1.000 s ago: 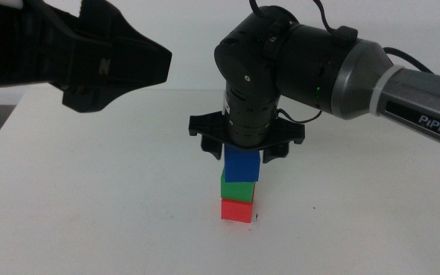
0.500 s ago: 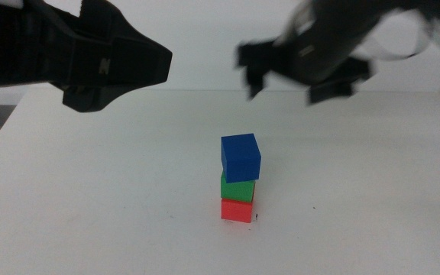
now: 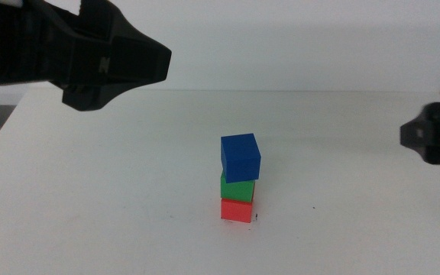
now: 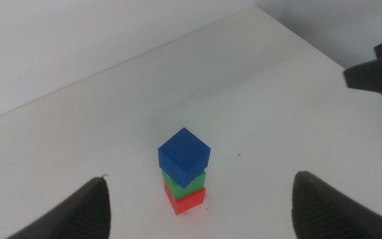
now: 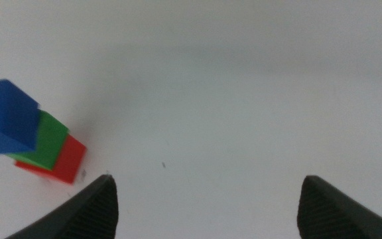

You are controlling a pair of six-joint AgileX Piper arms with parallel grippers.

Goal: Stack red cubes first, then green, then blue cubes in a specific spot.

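Three cubes: one red cube (image 3: 237, 209) at base, one green cube (image 3: 237, 187) on it, one blue cube (image 3: 241, 156) on top, twisted slightly off square.
Stack place: white table (image 3: 128, 198), a tiny dark mark just beside the red base.
Left gripper (image 4: 197, 199): raised, jaws spread wide, empty.
Right gripper (image 5: 207, 199): well apart at table's right side, jaws spread, empty.
Step advice: stack looks finished; best kept clear, no nudging.
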